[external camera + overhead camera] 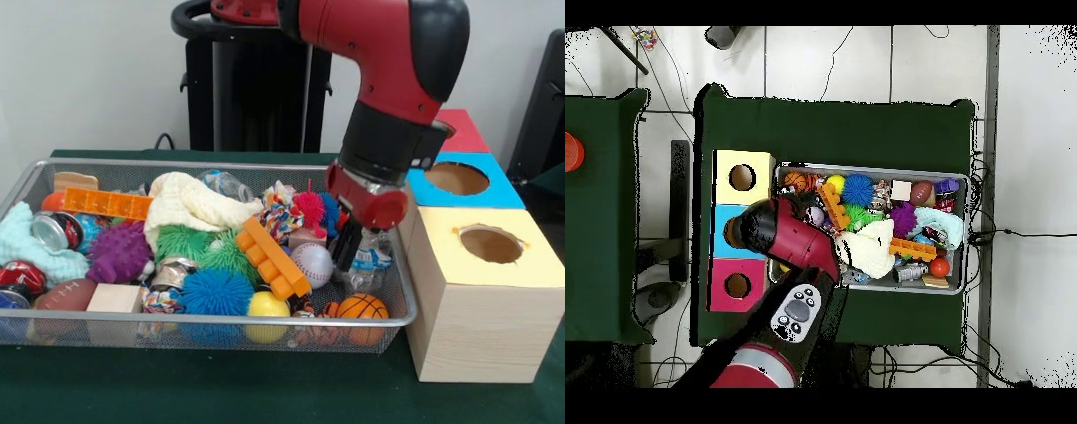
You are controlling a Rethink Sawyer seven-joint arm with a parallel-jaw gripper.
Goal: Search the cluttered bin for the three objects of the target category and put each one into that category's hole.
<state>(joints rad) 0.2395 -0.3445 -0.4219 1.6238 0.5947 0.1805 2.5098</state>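
The gripper (347,250) is down inside the wire bin (399,287), right next to the baseball (312,263). It's above a crushed plastic bottle (371,258), but honestly can't tell how its fingers are set.

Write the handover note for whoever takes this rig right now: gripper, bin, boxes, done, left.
Gripper: down inside the wire bin at the end next to the boxes, just beside the baseball and a plastic bottle. Open or shut cannot be told.
Bin: full of clutter. Ball-like items near the gripper: baseball, basketball, yellow ball.
Boxes: yellow box, blue box and red box stand beside the bin; nothing is visible in their holes.
Done: no drop is evident.
Left: probably all three target items.
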